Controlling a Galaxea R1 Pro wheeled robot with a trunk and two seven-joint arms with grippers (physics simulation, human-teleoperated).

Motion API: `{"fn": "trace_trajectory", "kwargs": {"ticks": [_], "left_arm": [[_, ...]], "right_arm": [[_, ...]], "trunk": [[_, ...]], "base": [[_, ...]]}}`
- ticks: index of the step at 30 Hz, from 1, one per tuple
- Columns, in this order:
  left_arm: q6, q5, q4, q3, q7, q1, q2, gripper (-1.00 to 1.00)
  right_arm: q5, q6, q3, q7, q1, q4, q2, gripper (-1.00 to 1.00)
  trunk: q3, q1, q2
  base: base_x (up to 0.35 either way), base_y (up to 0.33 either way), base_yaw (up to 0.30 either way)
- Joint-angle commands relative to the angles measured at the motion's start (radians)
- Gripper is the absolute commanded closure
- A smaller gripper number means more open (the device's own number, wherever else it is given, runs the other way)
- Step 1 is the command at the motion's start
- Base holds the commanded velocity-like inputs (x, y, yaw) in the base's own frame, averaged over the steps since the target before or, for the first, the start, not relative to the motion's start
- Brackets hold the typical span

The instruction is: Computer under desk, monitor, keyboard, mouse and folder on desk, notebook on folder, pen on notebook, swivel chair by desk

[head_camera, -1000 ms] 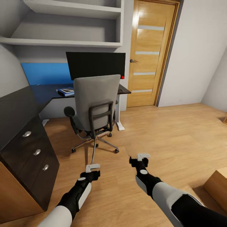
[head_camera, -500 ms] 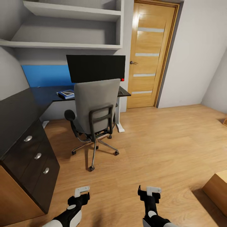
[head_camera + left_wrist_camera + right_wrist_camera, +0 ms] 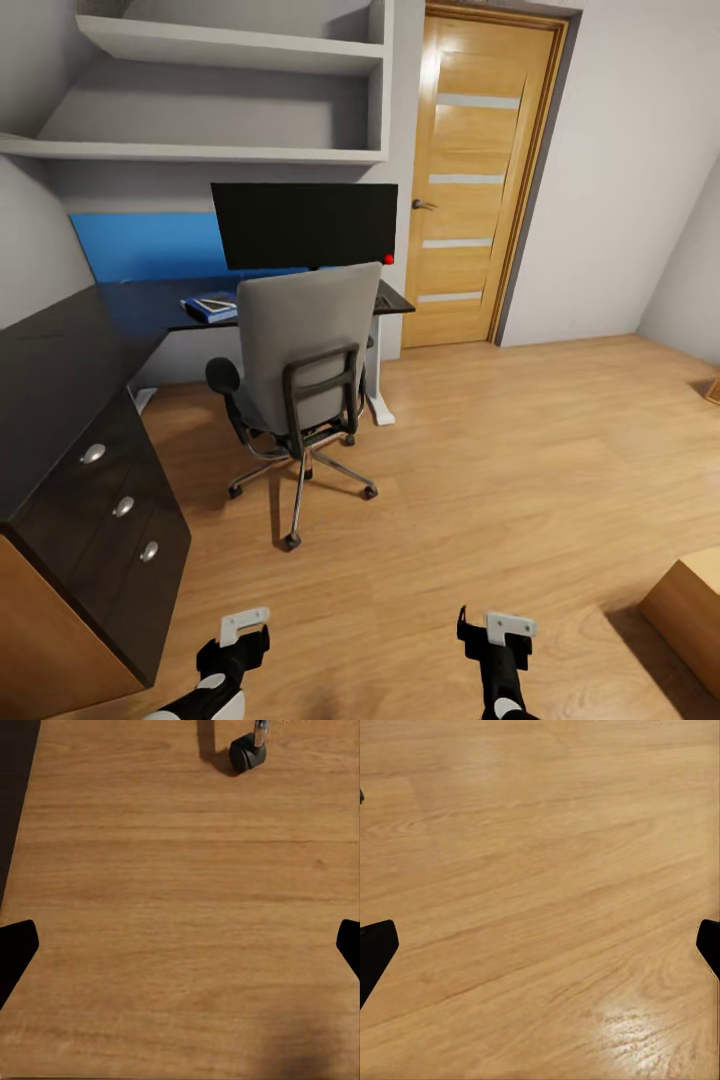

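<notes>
Bedroom workspace, itemised with the swivel chair [image 3: 300, 365] as landmark. Swivel chair: grey seat and backrest, chrome star base, standing on the wood floor [image 3: 520, 450] with its back toward the robot, drawn up close to the black tabletop [image 3: 150, 300]; judged already placed beside the desk as the task asks. Monitor [image 3: 305, 224]: upright on the tabletop directly behind the chair, screen dark, a small red dot at its lower corner. Folder [image 3: 210, 307]: bright blue, flat on the tabletop behind the chair toward the drawer unit [image 3: 110, 500], with a darker flat item on top, likely the notebook; a pen cannot be made out. Keyboard: a dark edge shows past the chair on the door [image 3: 480, 180] side; mouse and computer cannot be told. Left end effector [image 3: 237, 640]: low over bare floor, well apart from the chair, fingers spread wide and holding nothing; one castor [image 3: 246, 751] of the chair lies ahead of it. Right end effector [image 3: 498, 638]: likewise wide apart and empty over bare floor. Both arms appear tucked low, probably to keep clear while the base travels.
</notes>
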Motion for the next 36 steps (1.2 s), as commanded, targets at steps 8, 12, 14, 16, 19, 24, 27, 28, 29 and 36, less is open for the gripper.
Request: {"fn": "trace_trajectory", "kwargs": {"ticks": [8,12,14,16,19,24,27,28,29,36], "left_arm": [[-0.030,0.039,0.003,-0.008,0.002,0.052,0.012,-1.00],[-0.063,0.042,0.004,-0.008,0.003,0.089,0.033,-1.00],[-0.067,0.043,0.004,-0.008,0.003,0.094,0.035,-1.00],[-0.071,0.043,0.004,-0.008,0.003,0.098,0.038,-1.00],[-0.074,0.042,0.004,-0.008,0.000,0.113,0.052,-1.00],[-0.074,0.042,0.004,-0.008,-0.003,0.131,0.056,-1.00],[-0.074,0.042,0.004,-0.008,-0.004,0.135,0.058,-1.00],[-0.074,0.042,0.004,-0.008,-0.004,0.135,0.058,-1.00],[-0.074,0.042,0.004,-0.008,-0.004,0.135,0.058,-1.00],[-0.074,0.042,0.004,-0.008,-0.002,0.136,0.058,-1.00]], "right_arm": [[-0.015,-0.002,0.010,0.001,0.045,0.002,-0.020,-1.00],[-0.043,-0.004,0.009,0.001,0.064,0.002,-0.026,-1.00],[-0.049,-0.005,0.008,0.001,0.066,0.002,-0.028,-1.00],[-0.054,-0.005,0.009,0.001,0.068,0.002,-0.032,-1.00],[-0.055,0.001,0.010,-0.001,0.071,0.015,-0.033,-1.00],[-0.054,0.003,0.011,0.000,0.089,0.028,-0.033,-1.00],[-0.054,0.004,0.011,0.000,0.119,0.030,-0.033,-1.00],[-0.054,0.004,0.011,0.000,0.126,0.031,-0.033,-1.00],[-0.054,0.004,0.011,0.000,0.129,0.031,-0.033,-1.00],[-0.054,0.004,0.011,0.000,0.140,0.031,-0.033,-1.00]], "trunk": [[0.024,-0.031,0.056],[0.037,-0.046,0.084],[0.043,-0.054,0.098],[0.049,-0.062,0.112],[0.059,-0.073,0.133],[0.074,-0.092,0.168],[0.084,-0.104,0.189],[0.087,-0.108,0.196],[0.090,-0.111,0.203],[0.112,-0.138,0.252]], "base": [[0.000,0.000,0.000],[0.000,0.000,0.000],[0.000,0.000,0.000],[0.000,0.000,0.000],[0.000,0.000,0.000],[0.000,0.000,0.000],[0.000,0.000,0.000],[0.000,0.000,0.000],[0.000,0.000,0.000],[0.000,0.000,0.000]]}}
